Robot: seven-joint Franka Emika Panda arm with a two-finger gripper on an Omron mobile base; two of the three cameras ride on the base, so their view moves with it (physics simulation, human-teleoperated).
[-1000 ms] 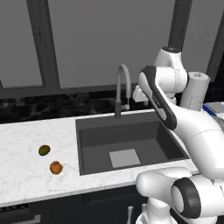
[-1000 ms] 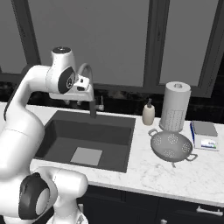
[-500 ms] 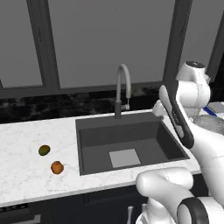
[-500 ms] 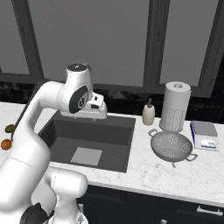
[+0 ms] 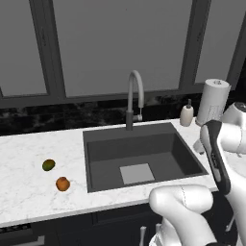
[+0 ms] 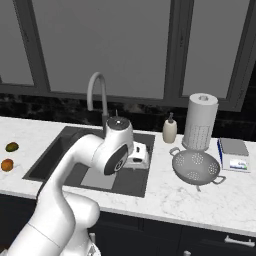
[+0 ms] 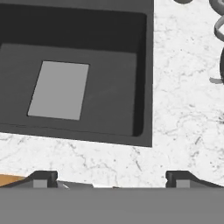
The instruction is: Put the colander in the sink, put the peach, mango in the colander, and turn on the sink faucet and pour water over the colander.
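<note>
The colander (image 6: 196, 166), a white-grey perforated bowl, sits on the counter right of the sink (image 6: 56, 156). My gripper (image 6: 139, 160) hangs over the sink's right rim, left of the colander and apart from it. In the hand view the gripper (image 7: 111, 178) is open, its fingertips (image 7: 42, 177) wide apart with nothing between them, above the counter strip by the sink (image 7: 109, 87). A colander handle (image 7: 216, 29) peeks in at the upper right. The peach (image 5: 62, 183) and mango (image 5: 48, 165) lie on the counter left of the sink (image 5: 101, 163). The faucet (image 5: 136, 91) stands behind the basin.
A paper towel roll (image 6: 200, 122) and a soap bottle (image 6: 170, 130) stand behind the colander. A small flat box-like thing (image 6: 234, 154) lies at the far right. Dark windows rise behind the counter.
The arm has swung right, from near the faucet to over the sink's right rim, closer to the colander. The fruits and colander have not moved.
</note>
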